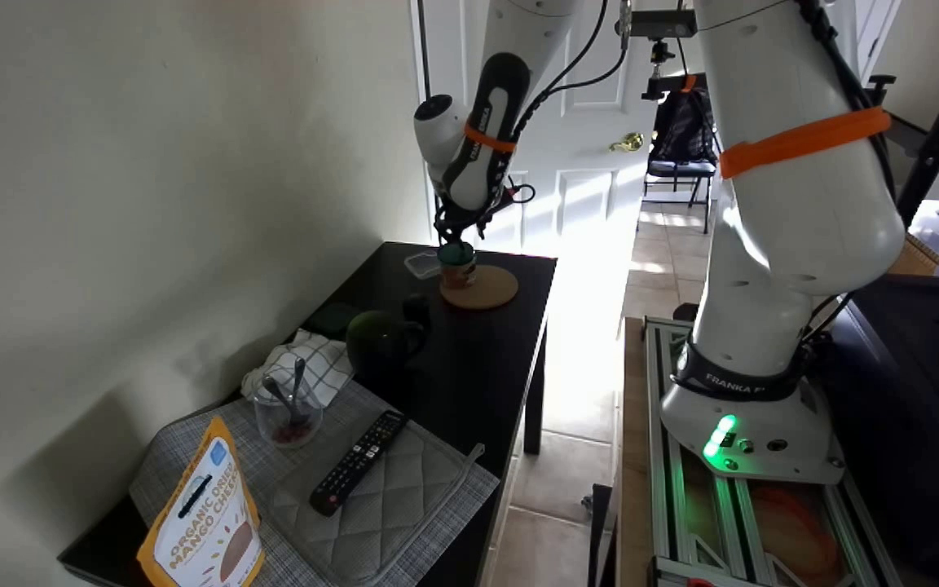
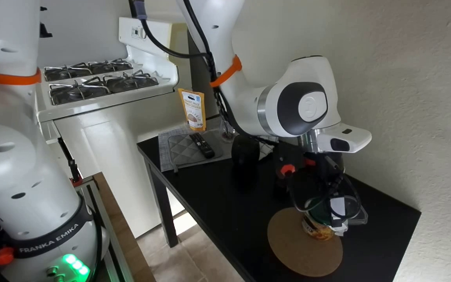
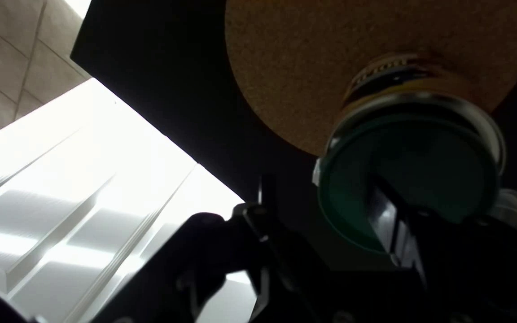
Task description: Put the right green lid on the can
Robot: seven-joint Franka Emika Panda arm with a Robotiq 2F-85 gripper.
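Jaws of gripper (image 3: 317, 188) spread | green lid (image 3: 429, 175) over can (image 1: 459, 277) (off-centre in wrist view) | can on tan disc (image 1: 497, 290)

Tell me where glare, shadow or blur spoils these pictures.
Wrist view: the door burns out to white, the lid is dim, and the can looks soft, its lettering hard to read. In an exterior view: faint shadows mark the wall and bright light bleaches the lower door. In an exterior view: the mug is nearly a black silhouette.
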